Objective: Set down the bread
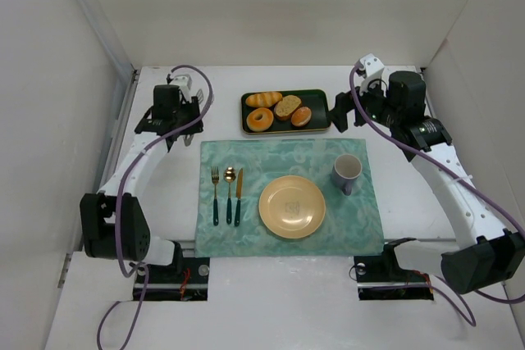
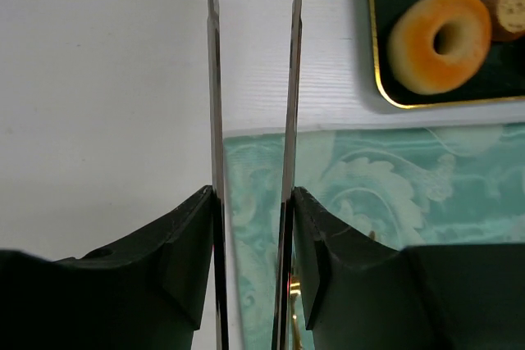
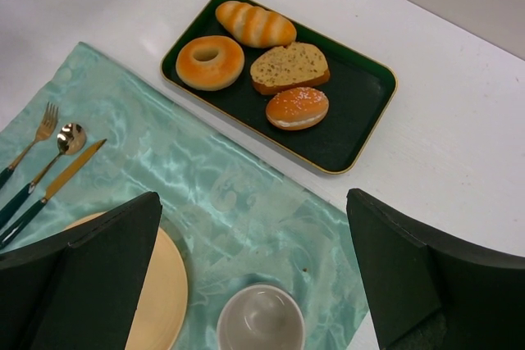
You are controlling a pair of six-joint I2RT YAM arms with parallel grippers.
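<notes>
Golden-orange, smooth-crusted ring doughnut (image 1: 260, 120) lies flat in a dark green rectangular tray (image 1: 318, 104) w/ a thin gold rim, at the tray's front-left corner. Hole faces straight up. It is round, so no long axis to speak of.

Sharing the tray:
- striped oval roll (image 1: 263, 99) just behind the doughnut
- seeded brown bread slice (image 1: 287, 106) mid-tray
- round glazed bun (image 1: 301, 115) w/ a pale filling line, right of the slice

The tray's right part is bare.

Left gripper (image 2: 254, 198) has its black fingers pressed on the outsides of thin shiny metal tongs (image 2: 215, 120). The tong arms run near-parallel, apart w/ a clear gap and nothing between them. They reach over the white tabletop (image 1: 164, 202) left of the tray, clear of the doughnut.

Right gripper (image 3: 253, 198) hangs spread wide, nothing in it, above the mat's right side.

In front of the tray is a glossy teal placemat (image 1: 271, 157) w/ a leafy pattern, carrying:
- matte yellow round plate (image 1: 292, 206), bare
- greyish mug (image 1: 347, 171) to the plate's right
- fork (image 1: 216, 194), spoon (image 1: 230, 193) and knife (image 1: 239, 197), gold heads w/ dark handles, side by side to its left

Btwn doughnut and plate only flat mat.
</notes>
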